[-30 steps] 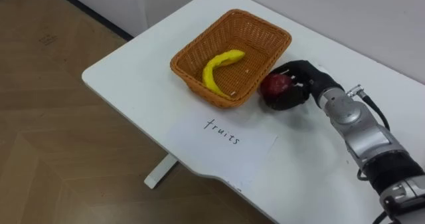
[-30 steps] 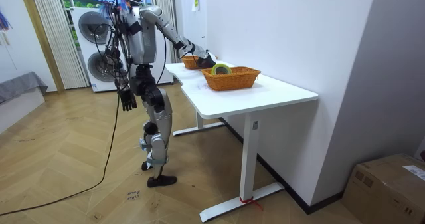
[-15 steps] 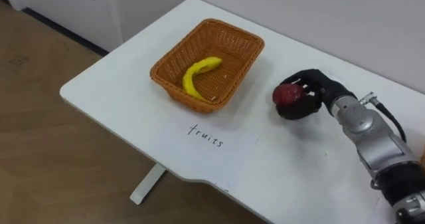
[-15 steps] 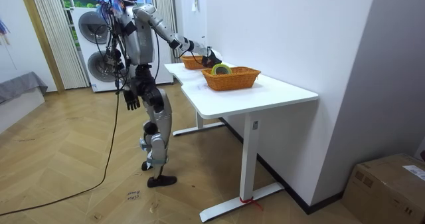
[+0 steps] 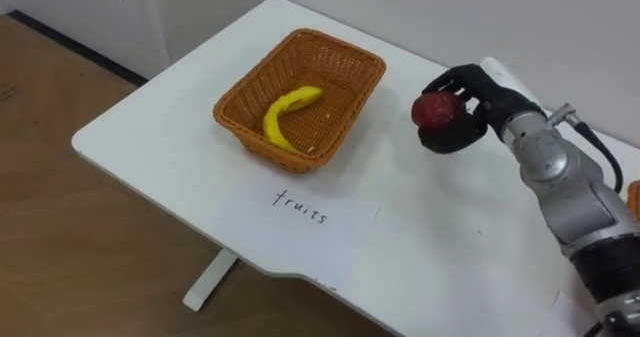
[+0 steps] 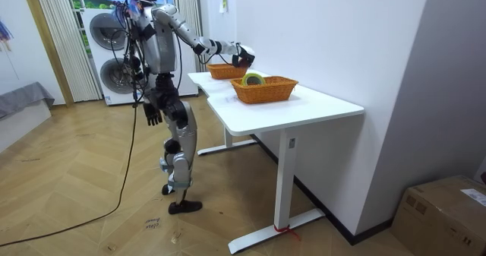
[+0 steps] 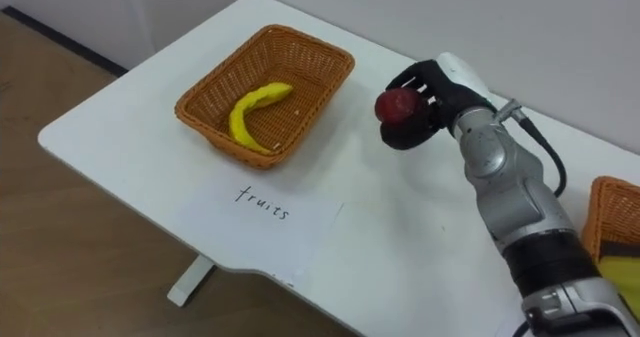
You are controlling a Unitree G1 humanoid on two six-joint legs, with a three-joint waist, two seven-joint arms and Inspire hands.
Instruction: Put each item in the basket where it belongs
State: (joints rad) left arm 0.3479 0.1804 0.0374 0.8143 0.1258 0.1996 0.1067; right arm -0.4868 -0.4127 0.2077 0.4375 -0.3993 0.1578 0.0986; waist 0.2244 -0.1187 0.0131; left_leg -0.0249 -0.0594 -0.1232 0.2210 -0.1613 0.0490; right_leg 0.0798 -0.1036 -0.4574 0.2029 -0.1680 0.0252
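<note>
The right hand [image 5: 482, 115] is curled round a red apple [image 5: 434, 109], thumb and fingers wrapped about it, with the fruit facing the basket side. Hand and apple are held clear of the white table [image 5: 150, 137]; in the room view the hand [image 6: 243, 58] sits above the level of the basket rims. The apple is to the right of the wicker basket [image 5: 345, 49], apart from it and not over its opening. Inside that basket one banana [image 5: 285, 112] lies on the floor, curving from the near left towards the far right. A sheet of paper [image 5: 340, 227] bearing handwriting lies flat on the table just in front of the basket, at the near edge. A second basket [image 7: 603, 199] stands at the robot's far right, well apart from the first, with a yellow item [image 7: 625, 273] in it that cannot be identified. In the room view the robot stands upright at the long side of the table, near its far end, right arm stretched out over the tabletop, with washing machines [image 6: 106, 32] behind it. The left hand [image 6: 153, 117] hangs beside the hip; it is open.
</note>
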